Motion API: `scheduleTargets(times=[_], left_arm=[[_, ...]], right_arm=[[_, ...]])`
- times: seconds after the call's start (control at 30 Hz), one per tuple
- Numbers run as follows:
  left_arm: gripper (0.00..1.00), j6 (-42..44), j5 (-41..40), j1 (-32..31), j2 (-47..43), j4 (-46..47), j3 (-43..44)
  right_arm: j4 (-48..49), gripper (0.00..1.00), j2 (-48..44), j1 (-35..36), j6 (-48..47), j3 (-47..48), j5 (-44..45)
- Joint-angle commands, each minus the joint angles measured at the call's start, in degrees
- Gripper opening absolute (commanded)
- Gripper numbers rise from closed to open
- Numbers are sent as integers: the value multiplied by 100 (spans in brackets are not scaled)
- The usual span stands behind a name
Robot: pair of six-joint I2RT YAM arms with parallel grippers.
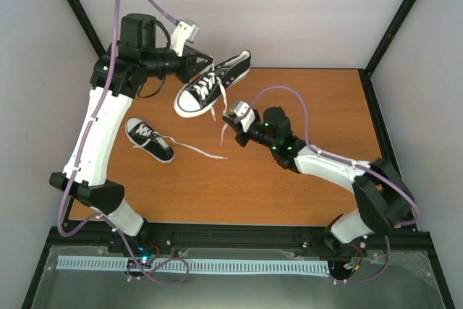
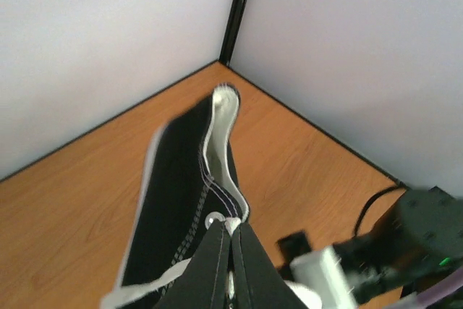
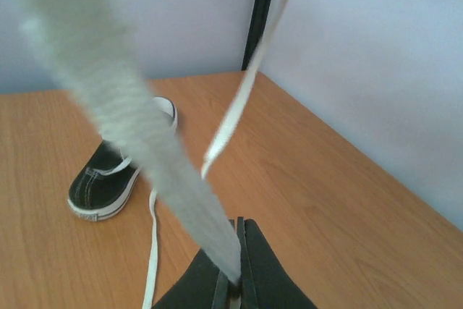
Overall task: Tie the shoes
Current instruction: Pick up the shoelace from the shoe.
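Observation:
One black shoe (image 1: 210, 85) with a white toe cap hangs in the air at the back of the table, toe toward me. My left gripper (image 1: 197, 69) is shut on the shoe's upper edge (image 2: 217, 142) by the top eyelet, jaws pressed together (image 2: 235, 223). The other shoe (image 1: 150, 140) lies on the table at the left, also seen low in the right wrist view (image 3: 108, 179). My right gripper (image 1: 230, 119) is below the raised shoe, shut on one of its white laces (image 3: 145, 142). A second lace end (image 3: 239, 106) dangles free beside it.
A loose lace (image 1: 199, 150) from the lying shoe trails right across the wooden table (image 1: 304, 179). Black frame posts (image 1: 394, 27) and pale walls enclose the back corners. The right arm's wrist (image 2: 405, 244) shows at the lower right of the left wrist view.

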Motion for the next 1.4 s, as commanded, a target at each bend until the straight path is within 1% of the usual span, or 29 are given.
scheduleTargets(times=[0.0, 0.07, 0.2, 0.3, 0.4, 0.5, 0.63, 0.87, 1.0, 1.03, 1.07, 1.1, 1.13, 1.17, 1.2, 1.27, 1.37], left_arm=[[1, 264, -396, 56, -390, 377, -696], [1, 263, -451, 84, -435, 547, -1270], [1, 208, -288, 80, -409, 1079, -2334], [1, 152, -153, 18, -241, 1522, -3087], [1, 106, -136, -159, -53, 2043, -3866], [1, 84, -123, -407, 182, 2411, -4299], [1, 53, 55, -610, 483, 2545, -4477], [1, 279, 336, -671, 854, 2453, -4552], [1, 774, 487, -689, 1156, 2100, -4323], [6, 1061, 505, -689, 1279, 1807, -4146], [20, 1400, 503, -689, 1409, 1387, -3918], [39, 1837, 458, -689, 1549, 920, -3621], [57, 2337, 375, -685, 1691, 233, -3354], [71, 2641, 284, -664, 1727, -51, -3107], [78, 2923, 222, -625, 1719, -433, -2952], [84, 3371, 59, -503, 1520, -770, -2892], [87, 4418, -191, -242, 1251, -1060, -3127]], right_arm=[[-1150, 3, -977, -306, 137, -94, -407], [-2155, 3, -1345, -407, -20, -31, -661], [-4157, 3, -1804, -572, -115, 294, -561], [-5103, 3, -1904, -847, 309, 495, -446], [-5811, 3, -1691, -1228, 582, 790, -308], [-6130, 3, -1441, -1612, 697, 918, -269], [-6340, 3, -1237, -2058, 894, 1191, -413], [-6688, 3, -1350, -2148, 959, 1609, -285], [-6778, 3, -1403, -2152, 970, 1580, -456], [-6792, 3, -1386, -2149, 988, 1548, -491], [-6824, 3, -1361, -2148, 1011, 1542, -508], [-6865, 3, -1331, -2148, 1039, 1545, -518], [-6920, 3, -1297, -2149, 1077, 1546, -529], [-6941, 3, -1267, -2150, 1120, 1552, -530], [-6968, 3, -1247, -2148, 1159, 1564, -550], [-7019, 3, -1207, -2148, 1202, 1564, -619], [-7037, 3, -1179, -2148, 1248, 1554, -730]])
